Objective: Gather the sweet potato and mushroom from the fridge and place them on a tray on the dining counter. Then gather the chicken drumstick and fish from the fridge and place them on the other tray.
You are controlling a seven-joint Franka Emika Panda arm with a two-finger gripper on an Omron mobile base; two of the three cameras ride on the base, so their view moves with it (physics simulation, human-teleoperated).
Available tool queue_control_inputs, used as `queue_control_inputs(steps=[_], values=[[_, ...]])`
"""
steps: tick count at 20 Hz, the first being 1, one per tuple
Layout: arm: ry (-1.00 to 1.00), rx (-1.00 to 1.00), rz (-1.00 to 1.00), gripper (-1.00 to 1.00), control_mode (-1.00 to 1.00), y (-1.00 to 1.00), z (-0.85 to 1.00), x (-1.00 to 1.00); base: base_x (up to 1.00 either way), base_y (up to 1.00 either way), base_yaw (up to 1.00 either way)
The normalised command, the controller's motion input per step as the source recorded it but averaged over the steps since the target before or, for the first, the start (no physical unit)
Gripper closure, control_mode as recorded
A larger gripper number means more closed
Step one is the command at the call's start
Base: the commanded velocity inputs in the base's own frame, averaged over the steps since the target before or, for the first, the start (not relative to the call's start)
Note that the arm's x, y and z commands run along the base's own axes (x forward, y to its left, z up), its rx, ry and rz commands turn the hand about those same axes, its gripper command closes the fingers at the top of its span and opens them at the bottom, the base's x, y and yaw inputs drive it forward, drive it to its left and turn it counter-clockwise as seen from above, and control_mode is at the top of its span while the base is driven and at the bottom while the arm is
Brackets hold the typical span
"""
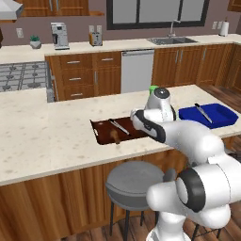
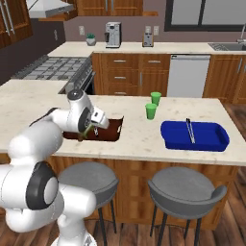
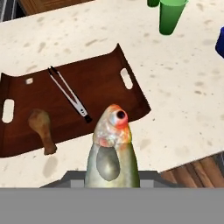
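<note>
So the gripper (image 2: pixel 91 129) is clamping its jaws on the fish (image 3: pixel 112 151), hanging just over the near edge of the dining counter (image 1: pixel 42 136). Right past it the brown tray (image 3: pixel 98 85) is sitting with the chicken drumstick (image 3: pixel 42 129) and tongs (image 3: pixel 70 93) lying inside. Farther out, a green cup (image 3: pixel 171 15) is standing, with the blue tray (image 2: pixel 194 136) off to one side.

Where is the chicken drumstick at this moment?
The chicken drumstick lies on the brown tray on the dining counter, at the tray's left end in the hand view, beside the tongs.
</note>
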Motion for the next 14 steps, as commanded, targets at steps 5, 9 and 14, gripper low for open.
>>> queue_control_inputs(steps=[5,9,14], values=[[0.00,0.00,0.00,1.00,-1.00,0.00,-0.35,0.49,0.00,0.00,0.00],[0.00,0.00,0.00,1.00,-1.00,0.00,-0.27,0.52,0.00,0.00,0.00],[0.00,0.00,0.00,1.00,-1.00,0.00,-0.27,0.49,0.00,0.00,0.00]])
